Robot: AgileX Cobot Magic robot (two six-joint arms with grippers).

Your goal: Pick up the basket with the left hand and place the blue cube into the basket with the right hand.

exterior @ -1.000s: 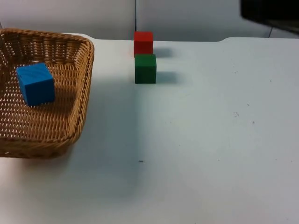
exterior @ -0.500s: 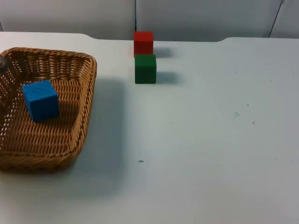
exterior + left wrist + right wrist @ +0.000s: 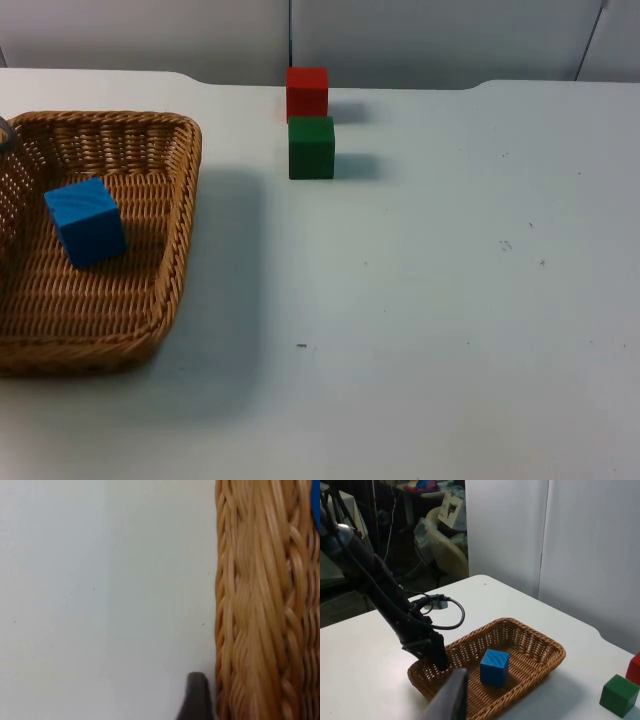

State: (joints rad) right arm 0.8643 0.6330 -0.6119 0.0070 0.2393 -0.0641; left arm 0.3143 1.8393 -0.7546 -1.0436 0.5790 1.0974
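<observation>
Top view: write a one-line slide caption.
Blue cube lies in the wicker basket at the table's left; green cube and red cube stand apart near the partition.

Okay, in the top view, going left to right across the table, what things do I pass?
Blue cube, lying inside the basket → the basket's right rim → then the red cube and green cube, one behind the other at about the same place across, red farther back.

The basket (image 3: 150, 210) is tan woven wicker, its strands ribbed in rows. The cube (image 3: 86, 221) inside is bright blue. Another block (image 3: 311, 147) is dark green, another (image 3: 307, 92) red. The desk (image 3: 450, 300) is white.
</observation>
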